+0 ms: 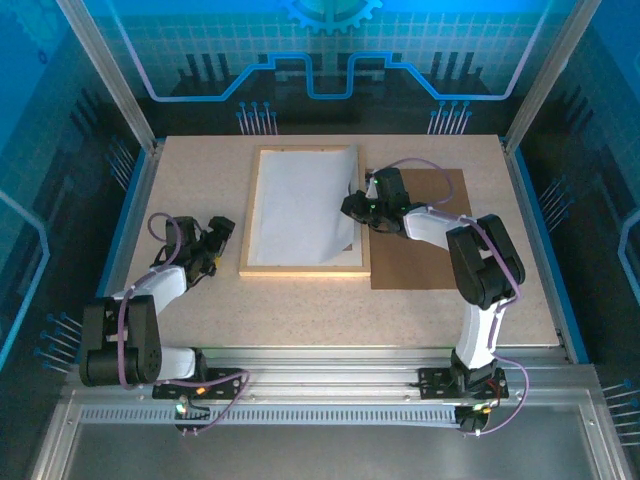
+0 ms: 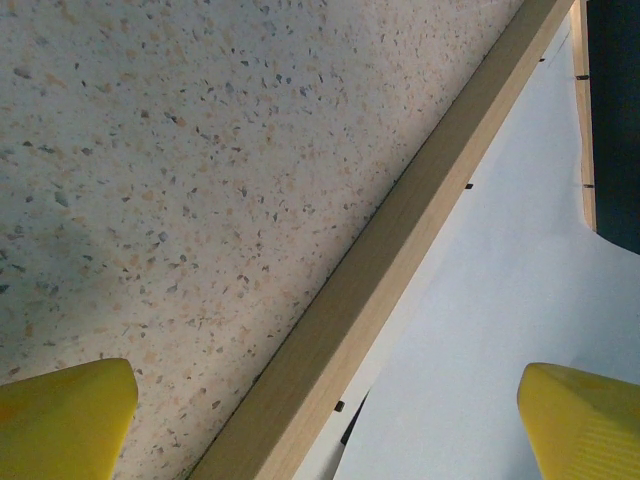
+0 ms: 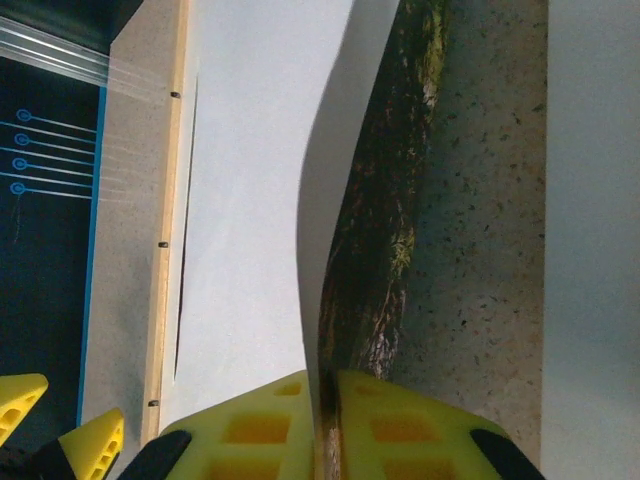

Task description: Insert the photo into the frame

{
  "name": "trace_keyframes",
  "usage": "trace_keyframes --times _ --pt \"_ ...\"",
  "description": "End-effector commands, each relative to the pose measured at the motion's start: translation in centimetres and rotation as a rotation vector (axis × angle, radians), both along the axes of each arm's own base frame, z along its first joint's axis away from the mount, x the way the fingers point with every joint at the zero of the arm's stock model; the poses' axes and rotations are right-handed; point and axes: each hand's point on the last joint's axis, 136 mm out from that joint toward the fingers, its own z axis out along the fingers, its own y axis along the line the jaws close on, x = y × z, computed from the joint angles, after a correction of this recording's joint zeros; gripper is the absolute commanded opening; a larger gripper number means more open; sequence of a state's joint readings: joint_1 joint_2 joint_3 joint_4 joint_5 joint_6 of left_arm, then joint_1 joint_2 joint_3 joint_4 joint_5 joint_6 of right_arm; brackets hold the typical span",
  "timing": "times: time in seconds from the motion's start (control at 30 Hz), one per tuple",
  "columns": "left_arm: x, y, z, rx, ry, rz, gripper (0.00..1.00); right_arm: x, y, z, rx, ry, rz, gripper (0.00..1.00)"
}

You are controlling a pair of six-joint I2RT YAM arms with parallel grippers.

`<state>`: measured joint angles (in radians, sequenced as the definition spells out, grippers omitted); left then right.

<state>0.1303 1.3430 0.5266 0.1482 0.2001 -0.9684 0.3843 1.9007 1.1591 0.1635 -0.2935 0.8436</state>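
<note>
The light wooden frame (image 1: 300,268) lies flat at the table's middle. The photo (image 1: 300,205) rests in it with its white back up. My right gripper (image 1: 357,207) is shut on the photo's right edge and holds that edge curled up off the frame. In the right wrist view the gripper (image 3: 322,385) pinches the sheet, white back (image 3: 250,200) to the left and dark printed side (image 3: 385,230) to the right. My left gripper (image 1: 222,232) stands open beside the frame's left rail (image 2: 400,240), low over the table, holding nothing.
A brown backing board (image 1: 420,240) lies flat just right of the frame, under my right arm. A white mat edge (image 2: 425,285) shows between the rail and the sheet. Speckled tabletop (image 1: 300,310) stretches in front of the frame. Metal enclosure posts stand at the back corners.
</note>
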Motion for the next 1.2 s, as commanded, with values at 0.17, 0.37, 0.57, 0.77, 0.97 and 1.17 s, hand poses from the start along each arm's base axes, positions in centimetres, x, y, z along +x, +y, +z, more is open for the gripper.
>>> trace_keyframes --times 0.17,0.37,0.57,0.77,0.97,1.17 --pt "0.8 0.0 0.5 -0.008 -0.019 -0.013 0.99 -1.4 1.2 5.7 0.065 -0.171 0.083 0.13" --pt "0.9 0.0 0.4 -0.013 -0.019 -0.013 0.99 -1.4 2.0 6.9 0.118 -0.224 0.125 0.11" --pt "0.8 0.0 0.5 -0.011 -0.019 -0.016 0.99 -1.0 2.8 7.9 0.226 -0.228 0.123 0.08" --pt "0.9 0.3 0.4 0.003 -0.016 -0.010 0.99 -0.2 4.1 13.8 0.307 -0.314 0.161 0.05" --pt "1.1 1.8 1.2 0.021 -0.027 0.024 0.99 -0.3 6.1 18.9 0.364 -0.376 0.197 0.05" --pt "0.4 4.0 2.1 0.037 -0.045 0.075 0.99 -0.5 9.0 22.8 0.393 -0.445 0.250 0.05"
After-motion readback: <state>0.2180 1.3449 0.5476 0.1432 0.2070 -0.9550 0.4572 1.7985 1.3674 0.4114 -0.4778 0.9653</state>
